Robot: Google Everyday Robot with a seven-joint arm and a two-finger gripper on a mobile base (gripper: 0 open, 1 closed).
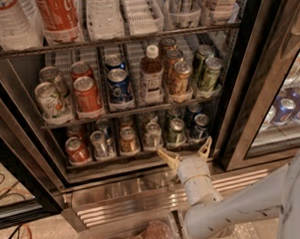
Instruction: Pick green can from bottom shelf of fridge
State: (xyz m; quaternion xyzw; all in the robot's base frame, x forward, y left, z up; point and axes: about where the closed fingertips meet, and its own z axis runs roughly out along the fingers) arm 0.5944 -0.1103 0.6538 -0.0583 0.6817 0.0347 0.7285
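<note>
Behind everything stood the fridge (237, 83), its black-framed door swung open over a ribbed stainless-steel base and its racks packed with drinks. To the right, a closed glass door showed blue cans (284, 110) inside.

From the lower right the robot's pale arm (239, 212) reached up and left toward the open compartment. Below it, at the bottom edge of the view, sat a clear plastic tub (122, 232) holding something pinkish.

On the middle rack (129, 111), a brown bottle (150, 74) with a white cap stood among shorter cans. Under it ran the bottom shelf (117, 161), with a front row of short cans in plastic lanes: a red can (76, 150) at the left, then two silver ones and an orange one between them.

The green can (176, 131) stood upright near the right end of that row, with a dark blue can (200, 127) just beside it on the right.

The claw (184, 146) hung at the shelf's front edge, directly below and in front of the green can. Its two yellowish fingers (167, 159) were spread wide apart, holding nothing and not yet around the can.
</note>
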